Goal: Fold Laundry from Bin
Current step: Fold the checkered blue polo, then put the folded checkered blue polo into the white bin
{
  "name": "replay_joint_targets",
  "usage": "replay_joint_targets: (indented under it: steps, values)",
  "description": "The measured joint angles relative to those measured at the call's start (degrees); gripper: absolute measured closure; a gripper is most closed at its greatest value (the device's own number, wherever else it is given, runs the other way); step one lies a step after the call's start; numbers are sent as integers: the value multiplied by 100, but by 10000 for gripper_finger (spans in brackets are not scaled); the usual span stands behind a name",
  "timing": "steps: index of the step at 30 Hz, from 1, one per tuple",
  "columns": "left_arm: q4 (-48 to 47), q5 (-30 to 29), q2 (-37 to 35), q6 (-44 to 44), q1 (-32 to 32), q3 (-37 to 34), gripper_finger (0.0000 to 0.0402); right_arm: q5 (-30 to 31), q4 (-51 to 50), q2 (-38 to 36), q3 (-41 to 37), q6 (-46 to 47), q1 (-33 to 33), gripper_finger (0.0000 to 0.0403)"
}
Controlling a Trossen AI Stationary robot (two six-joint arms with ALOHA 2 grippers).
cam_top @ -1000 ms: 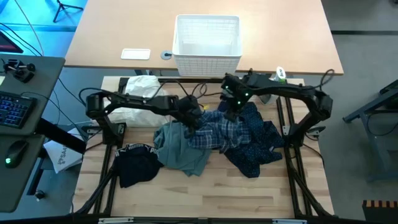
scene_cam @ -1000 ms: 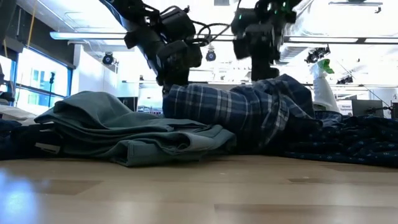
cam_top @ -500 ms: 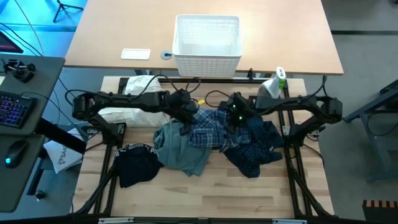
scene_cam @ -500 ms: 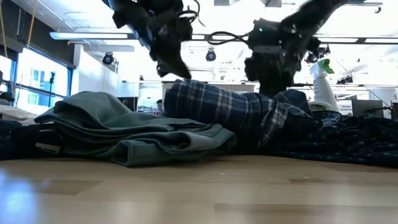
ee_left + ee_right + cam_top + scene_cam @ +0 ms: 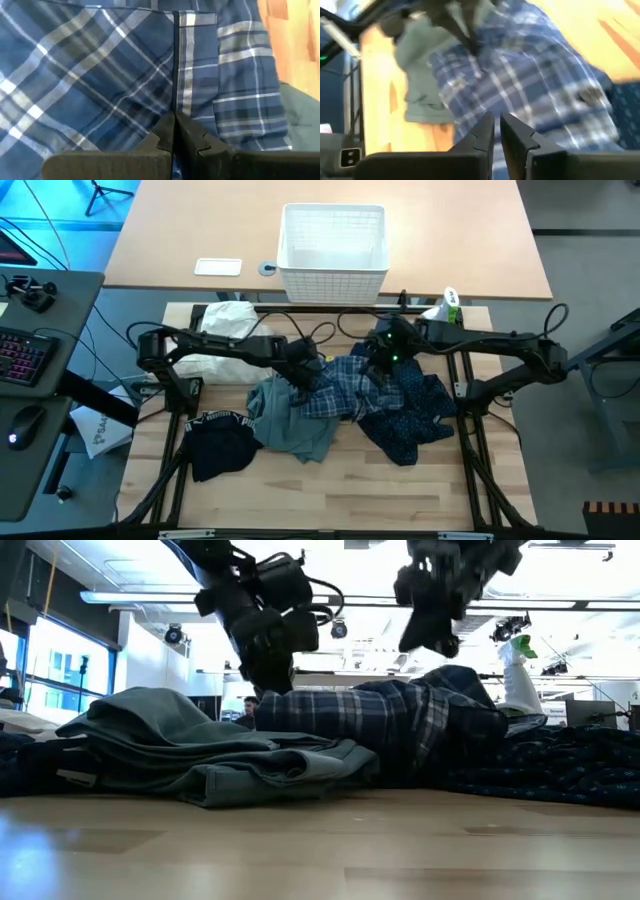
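1. Laundry lies heaped on the pale wooden slatted table (image 5: 330,500); a blue-white plaid shirt (image 5: 345,388) sits in the middle of the heap; a crumpled grey-green top (image 5: 290,420) touches its left side; navy dotted trousers (image 5: 412,418) spread on its right.
2. Black piece with white lettering (image 5: 220,446) rests near the table's front left; a white cloth (image 5: 222,332) lies bunched at the back left, under the left arm.
3. White rectangular plastic basket with lattice sides (image 5: 333,250) stands on the tan table behind, well apart from the heap; no garment shows inside it.
4. Left gripper (image 5: 303,372) is down at the shirt's left edge; its wrist view shows the fingers (image 5: 161,142) pressed together with plaid fabric directly ahead; whether cloth is pinched between them cannot be told.
5. Right gripper (image 5: 383,355) hangs above the shirt's back right part; its 2 fingers (image 5: 482,134) stand slightly apart, holding nothing, with the shirt spread beyond them.
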Motion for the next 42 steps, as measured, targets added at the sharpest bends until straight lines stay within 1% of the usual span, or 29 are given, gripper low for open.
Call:
replay_joint_targets:
  steps: [3, 7, 10, 11, 12, 13, 16, 18, 20, 23, 26, 29, 31, 32, 34, 37, 38, 39, 42]
  values:
    - [-139, -6, -230, -70, 0, 0, 401, -6, 187, 9, 32, -253, 288, 342]
    - [-400, -14, -688, -212, 0, 0, 401, -12, 619, 196, 32, -710, 746, 265]
    - [-539, -13, -1043, -311, -6, 0, 401, 28, 770, 402, 32, -1634, 1144, 197]
    - [-592, -16, -1140, -353, -9, 0, 401, 170, 750, 455, 32, -2042, 1289, 175]
    - [-648, -16, -1232, -369, -9, 0, 401, 455, 743, 538, 32, -2393, 1441, 156]
    - [-676, -16, -1292, -381, -9, 0, 401, 883, 758, 607, 32, -2691, 1578, 140]
    - [-733, -25, -1414, -472, -9, 0, 401, 2301, 773, 884, 32, -3064, 1954, 105]
    - [-777, -25, -1431, -474, -11, 0, 401, 2732, 775, 1097, 32, -3099, 2140, 96]
    - [-873, -33, -1427, -476, -20, 0, 401, 2907, 777, 1367, 32, -2990, 2312, 94]
    - [-1009, -40, -1427, -476, -44, 0, 401, 3080, 772, 1800, 32, -2953, 2500, 94]
    - [-1067, -38, -1427, -476, -59, 0, 401, 3755, 775, 2265, 34, -2824, 2605, 95]
    - [-1108, -39, -1427, -481, -57, 0, 401, 4241, 715, 2671, 34, -2401, 2618, 117]
    - [-1129, -38, -1427, -524, -60, 0, 401, 4307, 721, 2841, 36, -2116, 2587, 153]
    - [-1138, -40, -1439, -538, -69, 0, 401, 4314, 718, 2885, 36, -1973, 2578, 179]
    - [-1179, -40, -1523, -557, -81, -2, 401, 4322, 657, 2875, 39, -1688, 2572, 241]
    - [-1177, -82, -1770, -581, -92, -2, 401, 4245, 318, 2600, 85, -1496, 2567, 349]
    - [-1179, -180, -1880, -608, -92, -2, 401, 4185, 137, 2445, 134, -1500, 2564, 373]
    - [-1194, -285, -2001, -646, -92, -2, 401, 4159, -42, 2280, 203, -1540, 2562, 384]
    - [-1190, -656, -2449, -728, -72, -2, 401, 4161, -645, 1690, 583, -1561, 2474, 372]
